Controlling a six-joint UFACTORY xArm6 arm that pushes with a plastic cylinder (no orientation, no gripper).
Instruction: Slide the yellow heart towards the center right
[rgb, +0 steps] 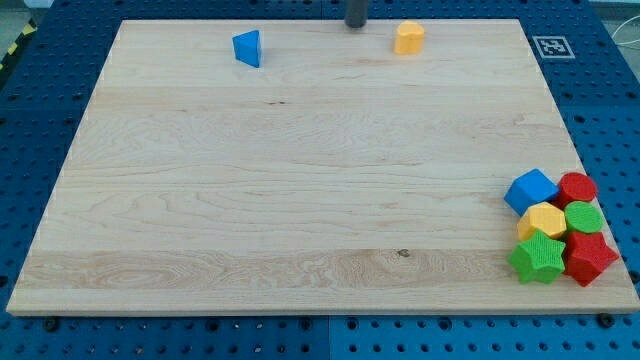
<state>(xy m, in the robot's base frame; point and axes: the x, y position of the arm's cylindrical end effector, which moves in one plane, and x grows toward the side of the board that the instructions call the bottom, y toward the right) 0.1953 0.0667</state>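
At the top edge of the wooden desk, the rod's tip, which has no pincer to open or close, stands just left of the yellow heart, apart from it, with the centre right lying below and rightward.

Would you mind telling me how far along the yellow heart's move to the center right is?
Nothing looks done yet: the yellow heart sits at the board's top edge. In hand: my tip stands just to its left, apart from it. Left: push the heart down and rightward to the center right, above the block cluster.
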